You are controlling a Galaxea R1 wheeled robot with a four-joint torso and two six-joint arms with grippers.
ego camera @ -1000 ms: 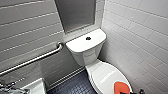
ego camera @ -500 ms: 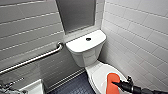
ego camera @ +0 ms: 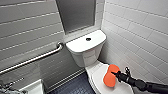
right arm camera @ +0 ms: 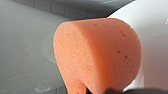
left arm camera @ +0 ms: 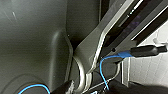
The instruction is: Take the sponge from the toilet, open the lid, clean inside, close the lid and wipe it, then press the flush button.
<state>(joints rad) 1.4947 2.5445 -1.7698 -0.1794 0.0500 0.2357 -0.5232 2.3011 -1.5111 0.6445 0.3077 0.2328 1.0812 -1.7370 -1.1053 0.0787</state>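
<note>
since a second ago the black right arm has come further in from the lower right, and the right gripper (ego camera: 117, 74) still has its fingers clamped on the bright orange oblong sponge (ego camera: 110, 75), which was already in its grip then and now looks pinched in at its middle.

from the head view, the sponge sits over the right side of the smooth white oval plastic lid (ego camera: 98, 75), which is shut. behind it rises the boxy tank of the white ceramic toilet (ego camera: 83, 56), with a small dark round flush button (ego camera: 88, 39) in its flat top. a long silver metal grab bar (ego camera: 37, 58) runs along the grey tiled wall to the left, well apart from the sponge. a dull grey panel (ego camera: 76, 13) stands above the tank, white tiles (ego camera: 140, 30) cover the right wall, and the dark blue floor (ego camera: 73, 87) shows beside the bowl.

from the left wrist view, dark grey robot parts crowd close, with a thin blue cable (left arm camera: 101, 66) looping across them and a patch of white wall tile (left arm camera: 150, 70) beyond. whether the left gripper is apart or together i cannot tell.

from the right wrist view, the sponge (right arm camera: 97, 55) looms large and bowed, its porous orange face toward the camera, gripped at its near edge by something dark. the glossy lid (right arm camera: 155, 35) curves just behind it, and blurred white ceramic lies beyond.
</note>
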